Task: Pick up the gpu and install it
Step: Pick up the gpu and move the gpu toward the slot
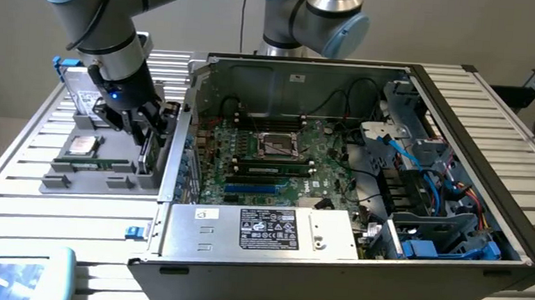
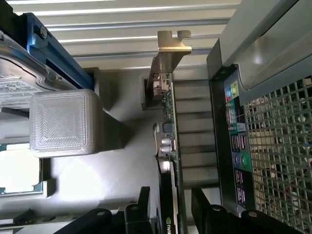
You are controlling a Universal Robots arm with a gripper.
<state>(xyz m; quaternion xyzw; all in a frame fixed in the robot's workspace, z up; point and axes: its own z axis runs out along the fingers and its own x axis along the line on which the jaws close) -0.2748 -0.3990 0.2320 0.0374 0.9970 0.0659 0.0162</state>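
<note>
On the exterior view's left, the slatted surface carries a grey tray just beside the open computer case. The tray holds a silver hard drive at its far end, a processor chip nearer, and a thin green memory stick nearer again. At the tray's right edge, against the case's rear panel, the gpu stands on edge in its slot. The gripper masks most of it from this side, so its outline there is probably only partly readable. The wrist view shows it better. The gpu is seen edge-on, with its metal bracket towards the far side. Its long axis runs near to far, parallel to the case's rear panel. The gripper is directly over the card and straddles it. There is 1 finger on each flat face, and the fingers are spread, with a visible gap on both sides, so the gripper is open and holds nothing. The jaws' closing line crosses the card's thin dimension, square to its long axis. Further right, the motherboard lies exposed in the case, and the card is not yet seated on it.
</note>
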